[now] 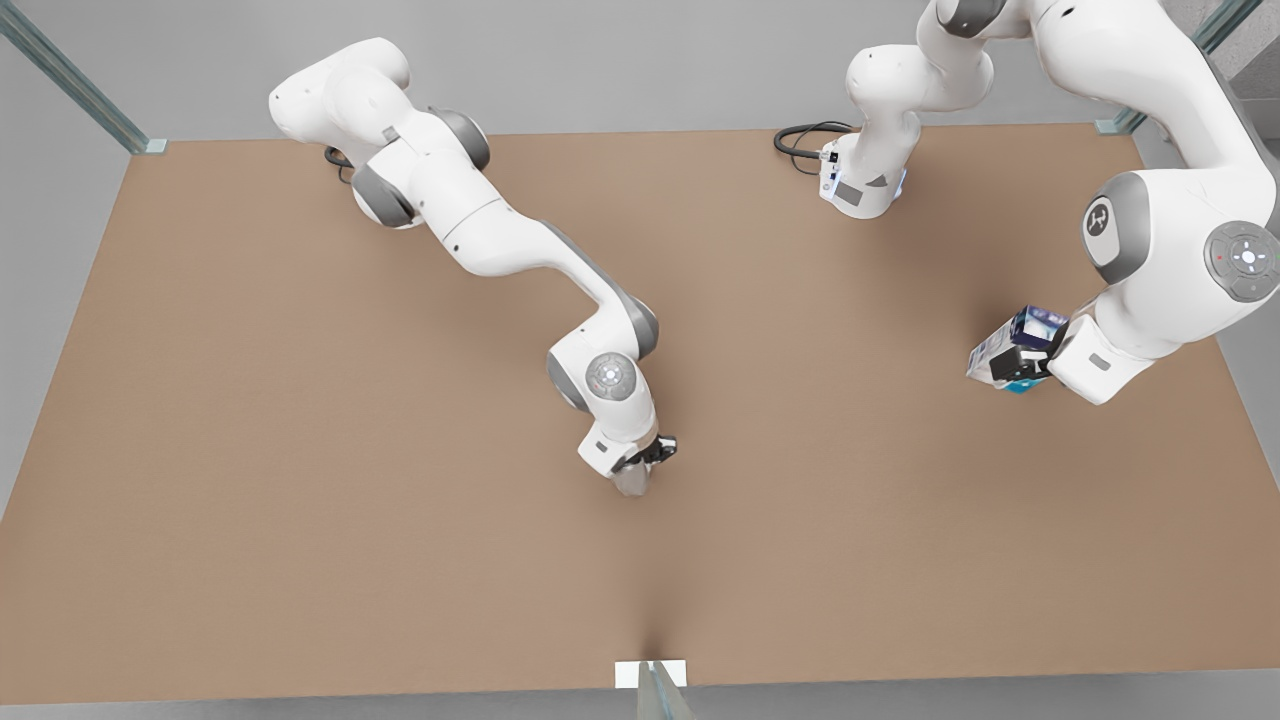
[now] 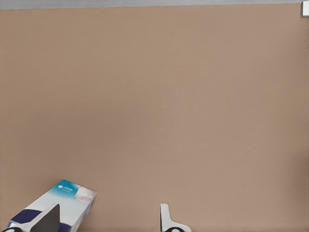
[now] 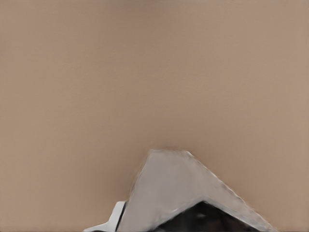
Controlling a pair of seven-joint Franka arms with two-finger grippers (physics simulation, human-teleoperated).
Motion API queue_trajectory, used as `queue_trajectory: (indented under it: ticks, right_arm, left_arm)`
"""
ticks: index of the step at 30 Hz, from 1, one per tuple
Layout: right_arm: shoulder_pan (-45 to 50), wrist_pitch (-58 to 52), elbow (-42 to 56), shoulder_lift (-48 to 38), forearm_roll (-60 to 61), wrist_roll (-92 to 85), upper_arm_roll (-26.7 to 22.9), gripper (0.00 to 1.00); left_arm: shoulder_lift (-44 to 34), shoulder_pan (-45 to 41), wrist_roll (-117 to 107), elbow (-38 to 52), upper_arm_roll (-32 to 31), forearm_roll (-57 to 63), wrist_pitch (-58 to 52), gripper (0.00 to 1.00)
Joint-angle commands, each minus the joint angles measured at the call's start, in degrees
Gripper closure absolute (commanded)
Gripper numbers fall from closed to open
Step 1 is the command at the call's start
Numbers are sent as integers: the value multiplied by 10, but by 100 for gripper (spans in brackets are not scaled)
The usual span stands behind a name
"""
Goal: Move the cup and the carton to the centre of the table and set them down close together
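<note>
The cup was in the right tool, not set down yet; the carton still rested on the surface.

The right tool (image 1: 640, 470) sat near the middle of the surface in the front view, clamped on the cup (image 1: 632, 482), which poked out below its fingers. The right wrist view showed the cup (image 3: 178, 188) as a grey faceted shape close under the camera, with plain brown surface beyond. Whether the cup was touching the surface or just above it I could not tell; it looked low.

The left tool (image 1: 1030, 362) was well over on the front view's right, open at the carton (image 1: 1005, 350), which rested on the surface. In the left wrist view the carton (image 2: 63, 205) sat against 1 of the fingers (image 2: 46, 220), with the other finger (image 2: 165, 217) standing apart from it, so the box was not held.

Progress judged: pick-up done for the cup only, and the cup was roughly at its goal spot. Left to do: grip and lift the carton, bring it across to the centre, lower it just beside the cup, and release both. The 2 things were well apart here. Main risk looked like the carton landing on an edge and tipping, or bumping the cup on approach.
</note>
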Motion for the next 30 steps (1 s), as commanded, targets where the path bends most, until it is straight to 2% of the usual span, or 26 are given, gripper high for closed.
queue_trajectory:
  ticks: [1,2,4,5,7,18,20,24,27,28,29,30]
  right_arm:
    - [0,0,0,0,0,0,0,25]
    - [2,3,0,0,0,1,-1,20]
    - [4,6,0,0,0,4,-1,19]
    - [4,9,0,0,0,5,-2,15]
    - [4,15,0,0,0,5,-3,0]
    - [-13,13,-12,-46,1,4,0,0]
    - [-70,9,-99,-138,2,1,15,0]
    - [-127,-3,-278,-302,-9,-40,12,0]
    - [-230,-193,-297,-423,0,-169,10,0]
    - [-292,-280,-289,-448,-7,-263,7,0]
    - [-300,-306,-291,-477,-9,-299,-24,0]
    - [-302,-312,-273,-472,-7,-307,-41,0]
  left_arm:
    - [0,0,0,2,0,0,0,0]
    - [0,0,-1,7,0,0,-2,0]
    - [0,0,-1,7,0,0,-2,0]
    - [0,0,-1,7,0,0,-2,0]
    - [0,-1,-1,7,0,1,-2,0]
    - [-5,-1,-10,7,0,1,-5,0]
    - [-5,-1,-10,8,0,1,-3,0]
    - [-15,-1,-7,11,-2,2,-6,0]
    - [-38,-1,31,-45,-6,3,5,0]
    - [-57,-1,-7,-91,-4,11,20,0]
    - [-61,-1,-86,-112,7,11,30,0]
    - [-61,0,-166,-126,16,10,43,0]
